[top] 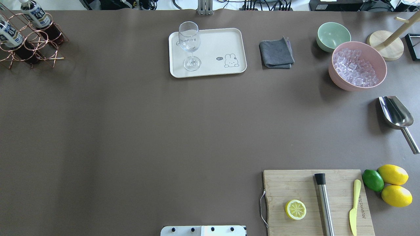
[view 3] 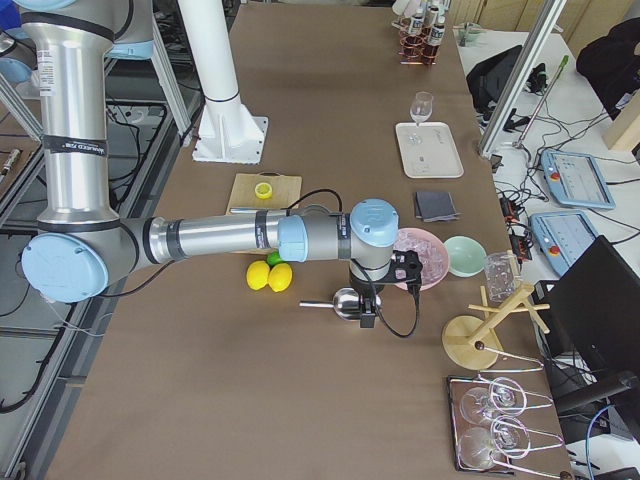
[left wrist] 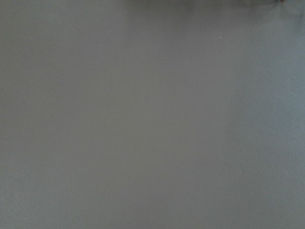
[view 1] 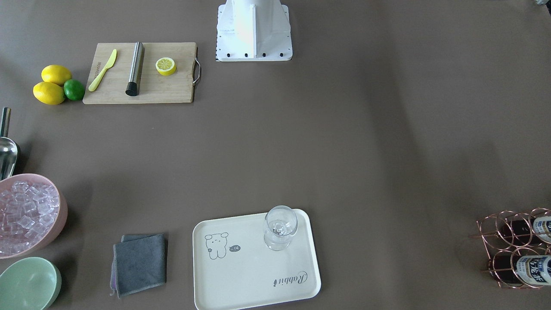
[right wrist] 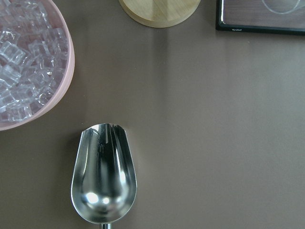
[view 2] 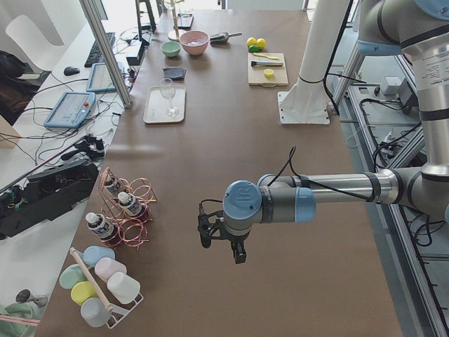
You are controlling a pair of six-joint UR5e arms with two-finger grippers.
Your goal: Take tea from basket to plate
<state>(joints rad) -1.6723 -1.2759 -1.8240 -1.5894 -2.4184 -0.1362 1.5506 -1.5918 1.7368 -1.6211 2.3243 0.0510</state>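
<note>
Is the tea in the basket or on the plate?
In the basket: the tea sits in its rings; the plate holds only a glass.

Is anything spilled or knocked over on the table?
Nothing stands out. The stemmed glass stands upright on the plate, the ice is inside the pink bowl, and the tea bottles sit in their basket. No puddles show on the table.

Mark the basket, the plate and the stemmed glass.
basket (top: 32, 42): overhead exterior view, on the wire ring cells near its middle.
plate (top: 213, 41): overhead exterior view, on its bare surface beside the glass.
glass (top: 189, 40): overhead exterior view, on its bowl.
</note>
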